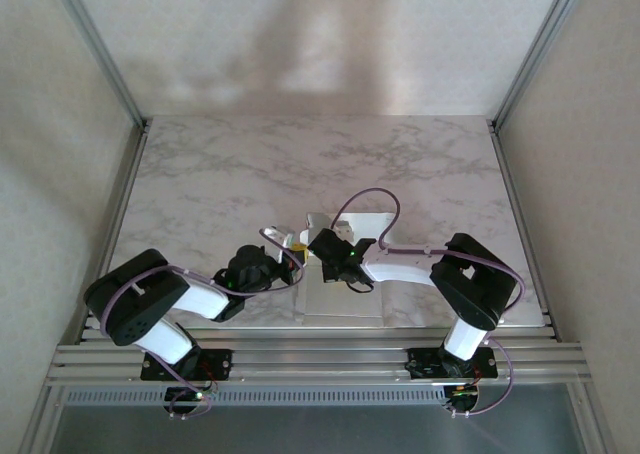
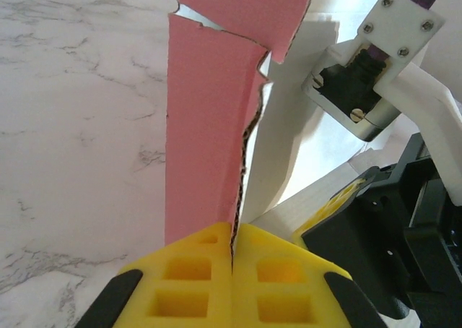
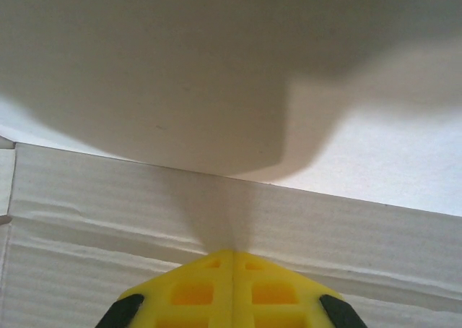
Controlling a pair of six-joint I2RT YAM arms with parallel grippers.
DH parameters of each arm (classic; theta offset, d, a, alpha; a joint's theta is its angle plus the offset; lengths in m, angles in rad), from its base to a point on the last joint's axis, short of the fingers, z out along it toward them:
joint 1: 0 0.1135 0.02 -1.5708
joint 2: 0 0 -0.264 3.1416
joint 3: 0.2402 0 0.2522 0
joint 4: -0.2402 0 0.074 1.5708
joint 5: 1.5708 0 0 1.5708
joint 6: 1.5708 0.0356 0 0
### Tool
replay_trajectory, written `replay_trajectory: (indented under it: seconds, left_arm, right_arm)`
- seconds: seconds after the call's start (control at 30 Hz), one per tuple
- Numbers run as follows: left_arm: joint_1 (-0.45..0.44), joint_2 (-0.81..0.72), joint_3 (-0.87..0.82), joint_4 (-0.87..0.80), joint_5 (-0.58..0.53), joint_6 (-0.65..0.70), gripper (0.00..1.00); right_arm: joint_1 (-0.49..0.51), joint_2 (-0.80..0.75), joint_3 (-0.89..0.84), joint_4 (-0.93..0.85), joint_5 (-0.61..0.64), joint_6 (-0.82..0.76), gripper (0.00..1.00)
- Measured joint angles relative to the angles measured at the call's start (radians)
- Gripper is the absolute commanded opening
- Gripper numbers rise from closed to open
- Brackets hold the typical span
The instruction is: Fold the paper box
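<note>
On the marbled white bench (image 1: 200,174), near its front edge, lies the thin pink-and-white card paper box (image 2: 206,126). The left pincer (image 2: 232,230) clamps its upright pink flap; the right pincer (image 3: 232,254), closed, presses white card.

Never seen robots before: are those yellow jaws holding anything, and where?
The left jaws pinch the pink-and-white card box by a raised flap's edge; the right jaws are shut on nothing.

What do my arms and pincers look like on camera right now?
The left arm and right arm match: white links, bulky black joints, a looping purple cable each. The left pincer and right pincer have yellow pads with square recesses, backed in black.
</note>
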Motion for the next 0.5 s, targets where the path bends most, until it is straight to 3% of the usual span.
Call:
replay_trajectory:
  seconds: [0.5]
  left_arm:
    - [-0.047,0.010,-0.049,0.082,-0.085,-0.040,0.00]
  right_arm:
    - [-0.006,-0.092,-0.103,0.106,-0.077,0.010,0.00]
